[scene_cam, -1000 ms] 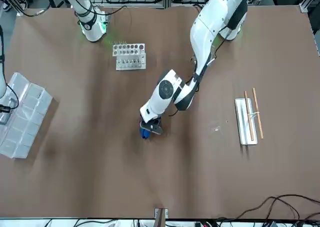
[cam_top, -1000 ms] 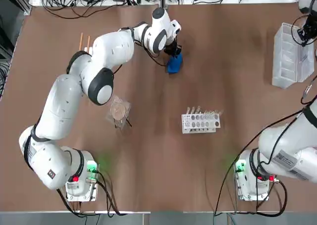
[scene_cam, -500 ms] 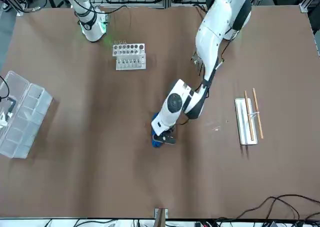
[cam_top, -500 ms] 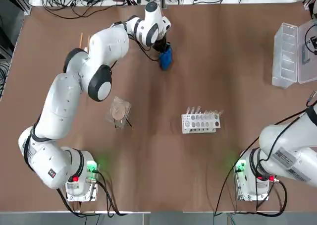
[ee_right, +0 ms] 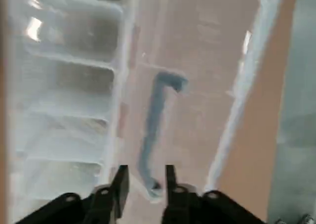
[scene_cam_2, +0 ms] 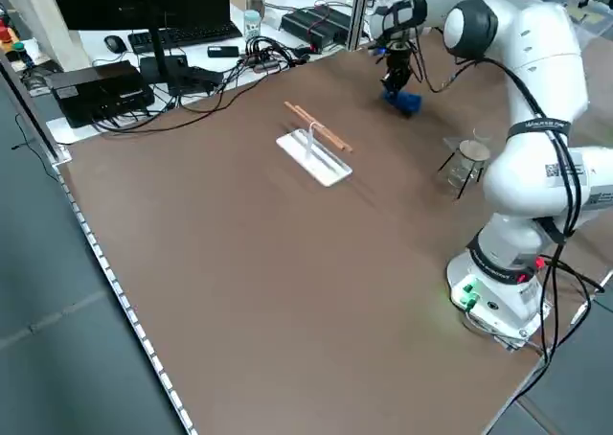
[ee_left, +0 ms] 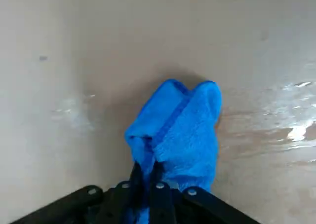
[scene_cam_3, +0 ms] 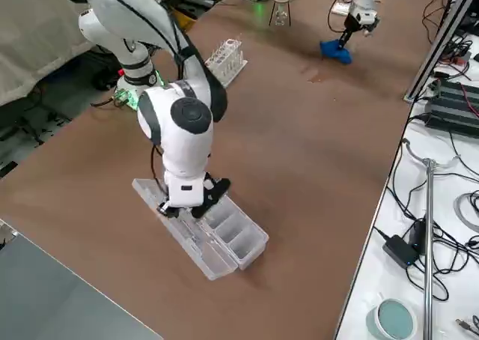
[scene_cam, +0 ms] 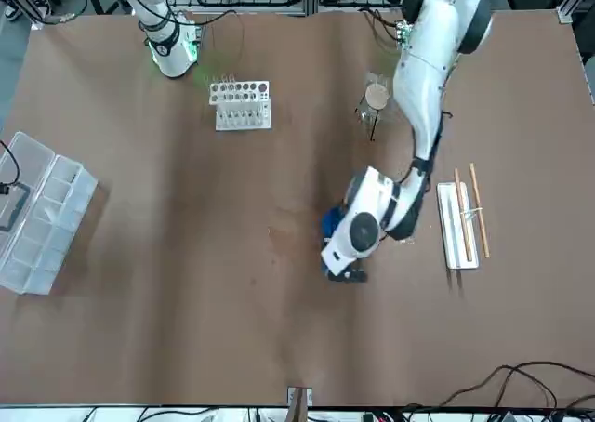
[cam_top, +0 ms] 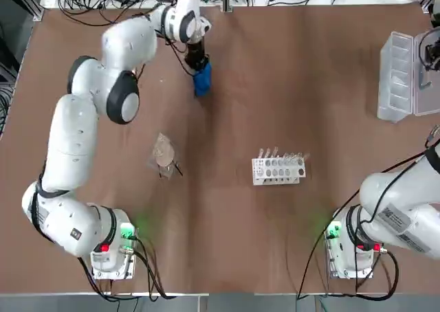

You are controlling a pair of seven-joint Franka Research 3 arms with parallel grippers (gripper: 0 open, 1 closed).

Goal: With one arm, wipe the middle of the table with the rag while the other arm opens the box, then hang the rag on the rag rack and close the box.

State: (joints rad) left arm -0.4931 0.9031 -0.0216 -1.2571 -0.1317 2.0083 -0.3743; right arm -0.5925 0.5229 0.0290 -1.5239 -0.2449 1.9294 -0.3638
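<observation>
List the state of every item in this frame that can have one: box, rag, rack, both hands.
box: open, lid laid flat beside the compartments.
rag: bunched, pinched in the left hand, touching the table.
rag rack: bare, nothing hung on its rods.
left hand: shut on the rag, at the far side of the table.
right hand: fingers apart over the lid's handle, gripping nothing.
tube rack: upright.

rag rack (cam_top: 115,54): mostly behind left arm | box (cam_top: 407,75): edge-cropped
</observation>
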